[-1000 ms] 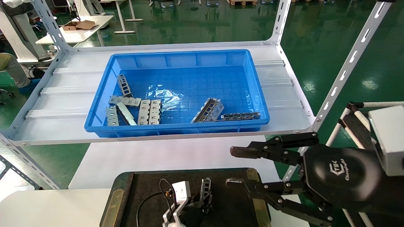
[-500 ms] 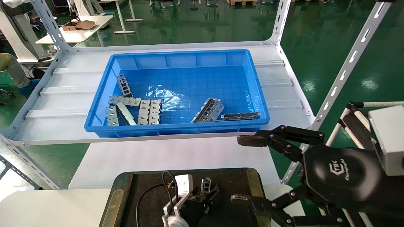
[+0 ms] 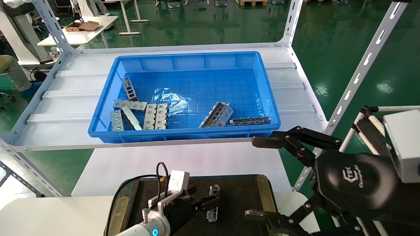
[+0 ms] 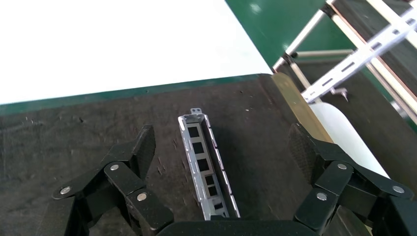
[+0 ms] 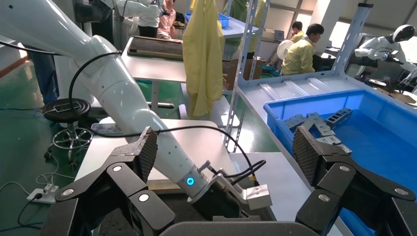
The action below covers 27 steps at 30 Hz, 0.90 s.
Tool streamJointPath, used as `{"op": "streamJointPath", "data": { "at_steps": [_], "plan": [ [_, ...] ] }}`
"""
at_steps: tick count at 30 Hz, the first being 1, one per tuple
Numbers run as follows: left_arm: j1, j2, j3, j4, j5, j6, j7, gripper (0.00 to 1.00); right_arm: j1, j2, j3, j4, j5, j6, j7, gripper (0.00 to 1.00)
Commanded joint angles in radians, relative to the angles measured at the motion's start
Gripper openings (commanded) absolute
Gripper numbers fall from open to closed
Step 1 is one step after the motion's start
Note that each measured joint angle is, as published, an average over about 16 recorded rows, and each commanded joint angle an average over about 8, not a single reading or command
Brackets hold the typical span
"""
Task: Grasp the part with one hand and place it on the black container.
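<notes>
The part (image 4: 206, 162), a long narrow silver channel with rectangular cut-outs, lies flat on the black container (image 4: 74, 128), open side up. My left gripper (image 4: 223, 147) is open, with one finger on each side of the part and clear of it. In the head view the part (image 3: 213, 189) lies on the black container (image 3: 239, 196) at the bottom centre, partly hidden by my left gripper (image 3: 203, 195). My right gripper (image 3: 257, 178) is wide open and empty at the right, past the container's brass edge strip (image 3: 263, 193). It also shows open in the right wrist view (image 5: 226, 147).
A big blue bin (image 3: 183, 59) holding several metal brackets and plates (image 3: 216, 114) stands on the white shelf (image 3: 59, 108) behind. A slanted shelf post (image 3: 361, 68) stands at the right. The left arm (image 5: 147, 123) and its cable lie in front of my right gripper.
My left gripper has let go of the part, which stood held between its fingers, and has risen. The part now lies on the container. My right gripper's fingers have spread wider.
</notes>
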Motion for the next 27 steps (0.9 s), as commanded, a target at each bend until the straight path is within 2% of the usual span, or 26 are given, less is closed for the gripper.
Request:
{"op": "streamJointPath", "data": {
  "at_steps": [1,14,27],
  "plan": [
    [-0.016,-0.031,-0.002,-0.013,0.009,0.044,0.001,1.0,0.0,0.0,0.0,0.0,0.0,0.0,0.0,1.0],
    [-0.069,-0.202,-0.07,-0.122,0.068,0.305,0.056,1.0,0.0,0.0,-0.001,0.0,0.0,0.0,0.0,1.0],
    [-0.014,-0.273,-0.203,-0.139,0.057,0.493,0.197,1.0,0.0,0.001,-0.001,0.0,0.001,0.001,-0.001,1.0]
  ]
}}
